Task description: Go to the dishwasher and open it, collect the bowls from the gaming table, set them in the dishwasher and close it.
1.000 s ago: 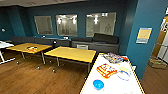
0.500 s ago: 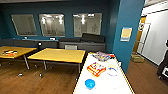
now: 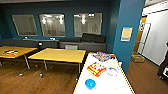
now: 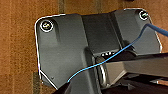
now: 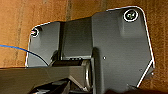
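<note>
blue bowl [image 3: 90, 83] sits on the gaming table [image 3: 117, 86]; cannot tell either gripper's state

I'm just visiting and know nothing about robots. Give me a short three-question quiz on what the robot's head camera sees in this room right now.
1. True or false: the solid blue bowl sits on a yellow-topped table.
2. Which lies nearest the camera on the white-topped table?
A. the orange game box
B. the solid blue bowl
C. the pale blue-rimmed bowl
3. Fill in: the floor is made of ____ boards.

Key:
1. False; it sits on the white-topped table.
2. B.
3. Wooden.
</note>
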